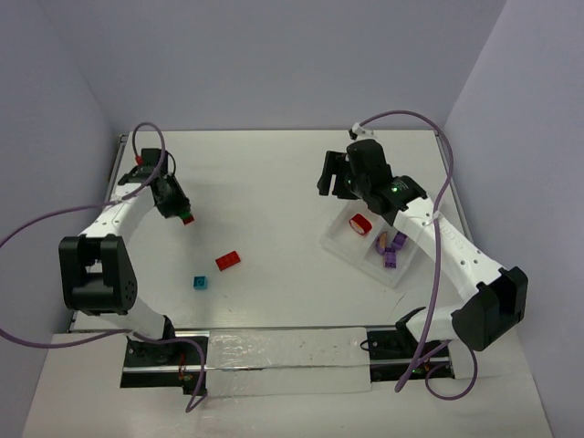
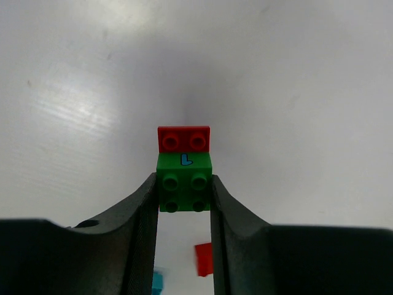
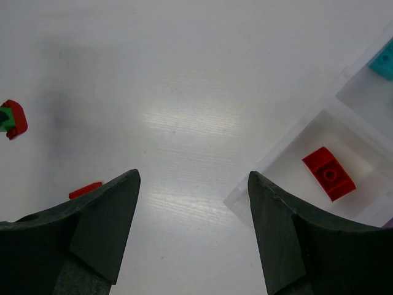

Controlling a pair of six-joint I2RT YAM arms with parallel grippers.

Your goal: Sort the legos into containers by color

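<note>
My left gripper (image 2: 184,198) is shut on a green lego (image 2: 184,183) that has a red lego (image 2: 183,139) stuck to its far side; both jaws press the green one's sides. In the top view this pair (image 1: 187,219) hangs at the left gripper (image 1: 182,213), over the left of the table. A loose red lego (image 1: 228,260) and a teal lego (image 1: 200,282) lie on the table. The white tray of containers (image 1: 339,239) at the right holds a red curved lego (image 1: 360,224) and purple legos (image 1: 393,252). My right gripper (image 3: 193,178) stands open and empty beside the tray's corner (image 3: 264,178).
In the right wrist view a teal lego (image 3: 384,61) lies in the tray's far compartment and the red curved one (image 3: 328,173) in the near compartment. Purple cables loop beside both arms. White walls close the table on three sides.
</note>
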